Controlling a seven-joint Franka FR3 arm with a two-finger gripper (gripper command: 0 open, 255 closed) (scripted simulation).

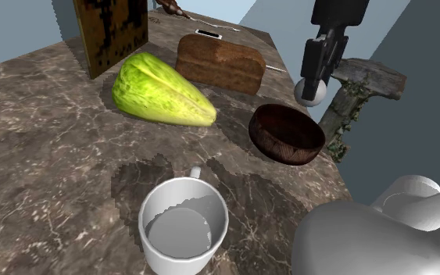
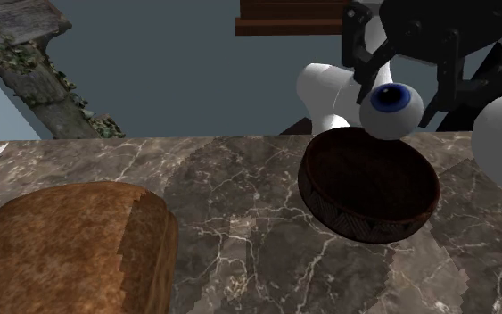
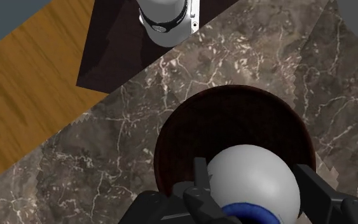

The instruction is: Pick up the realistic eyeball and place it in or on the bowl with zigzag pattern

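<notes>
My black gripper [image 1: 313, 78] is shut on the eyeball [image 1: 310, 92], a white ball with a blue iris [image 2: 391, 109], and holds it in the air. The dark brown bowl [image 1: 287, 133] sits on the marble table just below, with a faint zigzag band on its outer wall [image 2: 356, 223]. In the wrist view the eyeball [image 3: 254, 181] is clasped between the two fingers [image 3: 201, 172], directly over the bowl's dark inside [image 3: 234, 121]. From the second exterior view the ball hangs above the bowl's far rim.
A white mug [image 1: 184, 226] stands near the front. A green lettuce [image 1: 162, 90], a bread loaf [image 1: 220, 64] and a brown board [image 1: 110, 31] lie further back. A mossy stone object [image 1: 363, 86] stands off the table's right edge, close to the bowl.
</notes>
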